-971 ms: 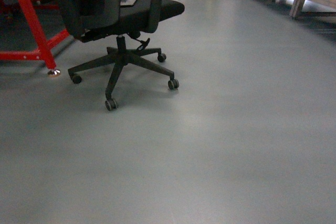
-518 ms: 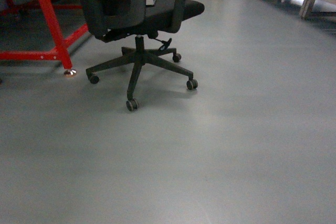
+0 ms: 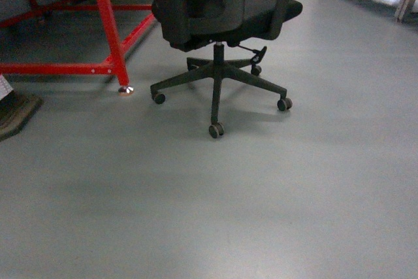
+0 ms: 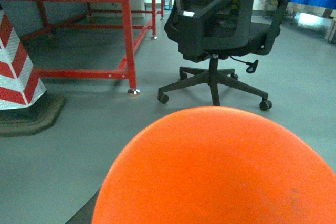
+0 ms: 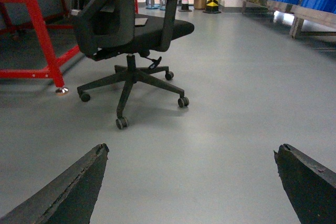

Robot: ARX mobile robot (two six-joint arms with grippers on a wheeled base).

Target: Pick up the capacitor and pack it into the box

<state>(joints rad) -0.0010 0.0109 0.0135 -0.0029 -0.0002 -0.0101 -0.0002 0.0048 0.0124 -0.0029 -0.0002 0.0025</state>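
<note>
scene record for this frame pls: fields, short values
setting: open grey floor, no box or capacitor in any view
nearest obstacle: black office chair, ahead, near the centre in the head view
left side: red metal frame; red-and-white striped post on a dark base
left wrist view: lower half blocked by an orange rounded surface
right end effector: open, empty

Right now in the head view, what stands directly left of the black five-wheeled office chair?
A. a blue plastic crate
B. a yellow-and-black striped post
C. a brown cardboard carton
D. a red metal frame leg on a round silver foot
D: the red metal frame leg comes down on its round silver foot just left of the black five-wheeled office chair on the grey floor.
</note>
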